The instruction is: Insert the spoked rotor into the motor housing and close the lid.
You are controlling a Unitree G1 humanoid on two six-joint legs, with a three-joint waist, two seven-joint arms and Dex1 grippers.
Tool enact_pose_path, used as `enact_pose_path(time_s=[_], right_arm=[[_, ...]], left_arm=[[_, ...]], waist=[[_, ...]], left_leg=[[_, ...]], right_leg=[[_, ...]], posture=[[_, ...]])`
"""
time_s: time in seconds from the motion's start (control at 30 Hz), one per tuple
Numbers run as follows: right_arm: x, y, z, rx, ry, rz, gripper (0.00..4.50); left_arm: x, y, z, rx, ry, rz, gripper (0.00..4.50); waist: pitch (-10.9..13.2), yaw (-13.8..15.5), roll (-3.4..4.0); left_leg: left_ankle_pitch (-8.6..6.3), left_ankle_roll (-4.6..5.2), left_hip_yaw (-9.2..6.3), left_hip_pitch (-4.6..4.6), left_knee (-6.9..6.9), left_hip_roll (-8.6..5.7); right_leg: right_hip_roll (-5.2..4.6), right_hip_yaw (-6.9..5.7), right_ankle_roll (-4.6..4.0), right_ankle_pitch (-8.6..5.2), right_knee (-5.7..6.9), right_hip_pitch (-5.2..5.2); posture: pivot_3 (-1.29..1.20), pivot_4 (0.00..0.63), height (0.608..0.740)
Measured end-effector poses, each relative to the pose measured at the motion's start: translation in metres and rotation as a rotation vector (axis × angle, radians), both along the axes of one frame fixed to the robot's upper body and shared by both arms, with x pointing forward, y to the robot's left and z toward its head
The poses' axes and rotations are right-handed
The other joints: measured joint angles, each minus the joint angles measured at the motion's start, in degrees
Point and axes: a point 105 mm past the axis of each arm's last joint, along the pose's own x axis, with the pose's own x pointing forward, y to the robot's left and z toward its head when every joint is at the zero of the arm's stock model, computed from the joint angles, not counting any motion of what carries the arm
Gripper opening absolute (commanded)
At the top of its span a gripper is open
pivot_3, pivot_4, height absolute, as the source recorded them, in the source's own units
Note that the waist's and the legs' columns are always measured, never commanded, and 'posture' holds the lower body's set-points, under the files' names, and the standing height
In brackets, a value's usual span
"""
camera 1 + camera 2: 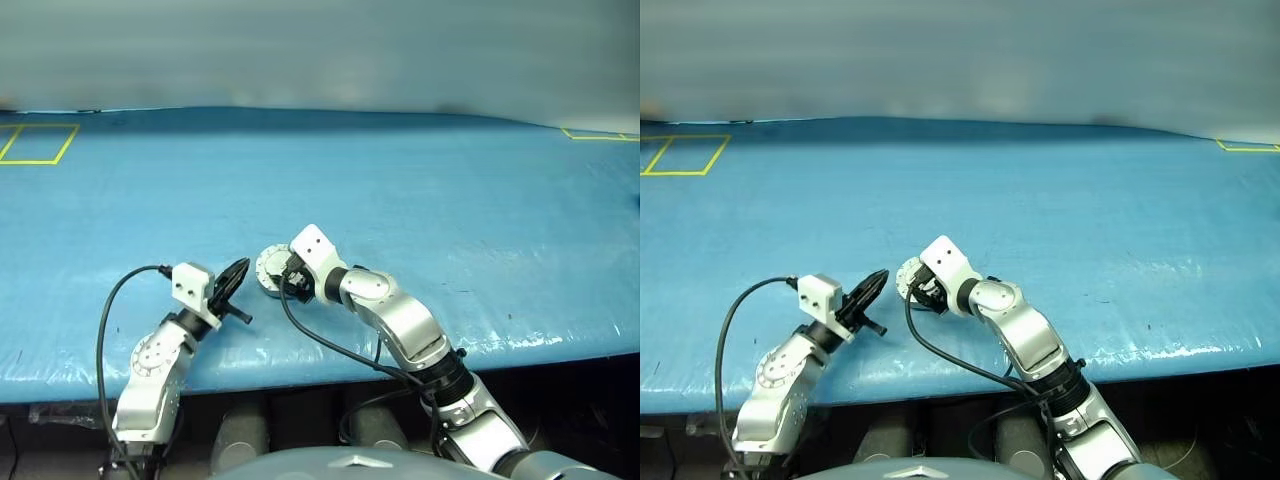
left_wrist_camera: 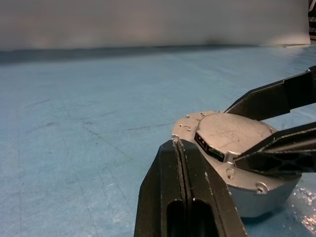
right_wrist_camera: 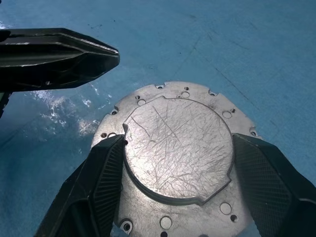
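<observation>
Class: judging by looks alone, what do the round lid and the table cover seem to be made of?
Lid: probably bare cast or machined metal, dull grey, with fine scratches and drilled holes around its rim. Table cover: likely blue plastic sheeting, with glossy wrinkles and glare spots.

Motor housing point(image 1: 270, 268) lower-centre on table point(image 1: 450, 200), lid point(image 3: 177, 148) on top, prob. shut; left gripper point(image 1: 238, 272) just left.

The left end effector point(image 2: 178, 143) has its two black fingers pressed together, tips just beside the motor housing point(image 2: 237, 168) on the blue tabletop point(image 2: 89, 123). The plain grey lid point(image 2: 232, 134) lies closed, with the right end effector's fingers point(image 2: 276, 96) at either side
</observation>
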Motion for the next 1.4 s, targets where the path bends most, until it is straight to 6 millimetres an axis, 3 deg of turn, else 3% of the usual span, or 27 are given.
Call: enact_pose_path(time_s=[0.2,0.43,0.93,1.4], right_arm=[[0.000,0.001,0.000,0.005,0.000,0.000,3.07],[0.000,0.000,0.000,0.005,0.002,-0.005,3.07],[0.000,0.000,0.000,0.006,0.005,-0.009,3.07],[0.000,0.000,0.000,0.005,0.008,-0.011,3.07]], left_arm=[[0.014,-0.013,0.013,-0.104,0.181,-0.091,0.00],[0.018,-0.019,0.007,-0.134,0.350,-0.130,0.00],[0.025,-0.010,0.002,-0.101,0.392,-0.049,0.00],[0.018,-0.016,0.002,-0.101,0.407,-0.120,0.00]], waist=[[-0.01,-0.18,0.00],[-0.01,-0.15,-0.01],[-0.01,-0.05,-0.01],[-0.02,0.06,-0.02]], left_leg=[[0.00,0.01,-0.04,0.01,-0.07,-0.21],[0.01,0.01,-0.06,0.05,-0.04,-0.23],[0.01,0.00,-0.05,0.06,-0.05,-0.23],[0.00,0.00,-0.06,0.06,-0.06,-0.24]], right_leg=[[0.04,0.01,0.01,0.00,0.00,0.19],[0.07,0.02,0.02,-0.01,-0.01,0.23],[0.04,0.04,-0.03,0.01,-0.01,0.23],[0.00,0.04,-0.13,0.06,-0.03,0.23]], posture=[[0.00,0.150,0.740],[0.00,0.150,0.740],[0.00,0.150,0.740],[0.00,0.150,0.740]])
